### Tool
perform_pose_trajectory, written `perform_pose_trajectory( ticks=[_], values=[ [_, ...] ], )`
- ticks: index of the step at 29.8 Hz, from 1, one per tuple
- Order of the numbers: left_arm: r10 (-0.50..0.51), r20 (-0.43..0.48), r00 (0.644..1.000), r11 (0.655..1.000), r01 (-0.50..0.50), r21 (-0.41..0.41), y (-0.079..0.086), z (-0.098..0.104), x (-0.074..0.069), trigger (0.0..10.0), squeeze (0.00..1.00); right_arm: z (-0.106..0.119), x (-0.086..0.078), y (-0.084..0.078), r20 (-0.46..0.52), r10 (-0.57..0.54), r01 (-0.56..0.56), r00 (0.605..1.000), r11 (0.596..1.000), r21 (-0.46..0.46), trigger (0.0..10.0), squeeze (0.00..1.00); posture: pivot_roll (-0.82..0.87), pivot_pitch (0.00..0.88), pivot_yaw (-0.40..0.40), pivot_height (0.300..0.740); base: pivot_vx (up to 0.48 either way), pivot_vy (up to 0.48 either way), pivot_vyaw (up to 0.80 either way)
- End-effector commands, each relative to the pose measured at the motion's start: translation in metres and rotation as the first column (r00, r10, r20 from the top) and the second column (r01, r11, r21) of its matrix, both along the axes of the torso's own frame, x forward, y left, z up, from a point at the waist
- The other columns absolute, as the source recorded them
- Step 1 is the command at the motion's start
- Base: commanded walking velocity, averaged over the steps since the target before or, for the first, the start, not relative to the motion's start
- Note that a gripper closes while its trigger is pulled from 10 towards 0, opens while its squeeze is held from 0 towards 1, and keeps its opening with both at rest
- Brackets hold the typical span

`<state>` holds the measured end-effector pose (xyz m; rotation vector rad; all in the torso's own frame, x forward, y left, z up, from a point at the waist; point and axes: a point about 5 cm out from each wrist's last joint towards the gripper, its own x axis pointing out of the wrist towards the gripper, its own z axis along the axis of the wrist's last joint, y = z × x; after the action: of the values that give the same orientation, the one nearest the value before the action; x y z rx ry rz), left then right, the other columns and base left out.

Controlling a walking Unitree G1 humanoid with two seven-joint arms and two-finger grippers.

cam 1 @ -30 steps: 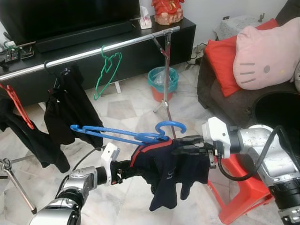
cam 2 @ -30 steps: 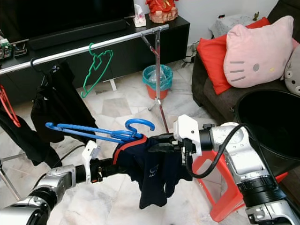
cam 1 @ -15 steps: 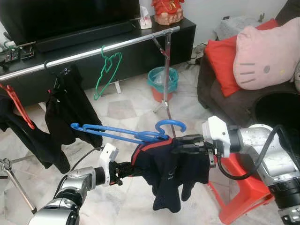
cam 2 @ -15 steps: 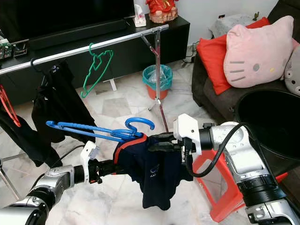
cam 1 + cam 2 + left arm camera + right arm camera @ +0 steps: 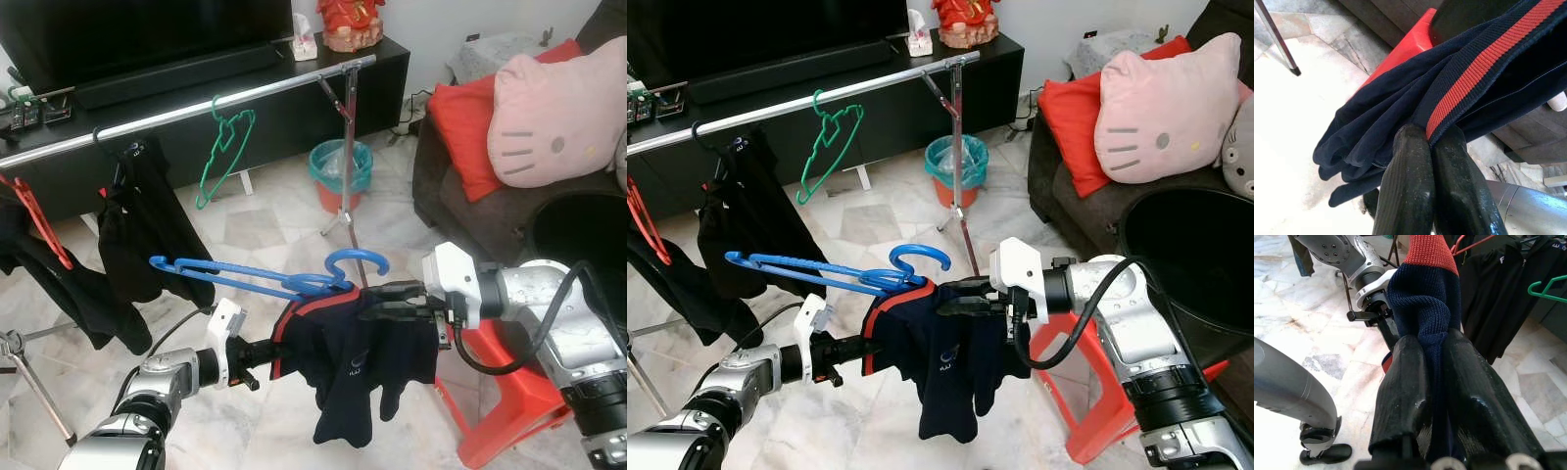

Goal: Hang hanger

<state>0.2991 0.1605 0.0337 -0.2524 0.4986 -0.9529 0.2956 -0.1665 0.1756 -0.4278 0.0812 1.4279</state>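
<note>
A blue hanger (image 5: 257,277) lies nearly flat in the air before me, its hook (image 5: 358,262) above a navy garment with red trim (image 5: 358,362). The hanger's long arm sticks out bare toward my left, and its neck rests at the garment's collar. My right gripper (image 5: 380,298) is shut on the collar, seen close in the right wrist view (image 5: 1436,345). My left gripper (image 5: 263,351) is shut on the garment's red-striped edge (image 5: 1474,73), lower and to the left. The garment's lower part dangles freely. The silver clothes rail (image 5: 196,106) runs behind, higher up.
On the rail hang a green hanger (image 5: 225,147), black garments (image 5: 147,230) and a red hanger (image 5: 37,223). A teal bin (image 5: 341,174) stands by the rail's post. A red stool (image 5: 502,392) stands under my right arm, and a dark sofa with cushions (image 5: 549,117) is at the right.
My left gripper has drawn the garment's edge slightly left, so more red stripe shows. The hanging part has swayed. The right gripper and the blue hanger have held still.
</note>
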Motion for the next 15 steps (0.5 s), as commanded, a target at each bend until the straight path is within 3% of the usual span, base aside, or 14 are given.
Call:
perform_pose_trajectory(
  ticks=[1, 15],
  values=[
    [0.008, -0.014, 1.0, 1.0, -0.008, 0.005, 0.0054, -0.0018, -0.0023, 0.0, 0.0, 0.0117, 0.0033, 0.0029, 0.051, 0.009, -0.01, 0.999, 1.0, 0.021, 10.0, 0.0, -0.07, 0.078, 0.068, 0.74, 0.0, 0.0, 0.0],
    [0.008, -0.014, 1.0, 1.0, -0.008, 0.005, 0.0054, -0.0018, -0.0023, 0.0, 0.0, 0.0117, 0.0033, 0.0029, 0.051, 0.009, -0.01, 0.999, 1.0, 0.021, 10.0, 0.0, -0.07, 0.078, 0.068, 0.74, 0.0, 0.0, 0.0]
  ],
)
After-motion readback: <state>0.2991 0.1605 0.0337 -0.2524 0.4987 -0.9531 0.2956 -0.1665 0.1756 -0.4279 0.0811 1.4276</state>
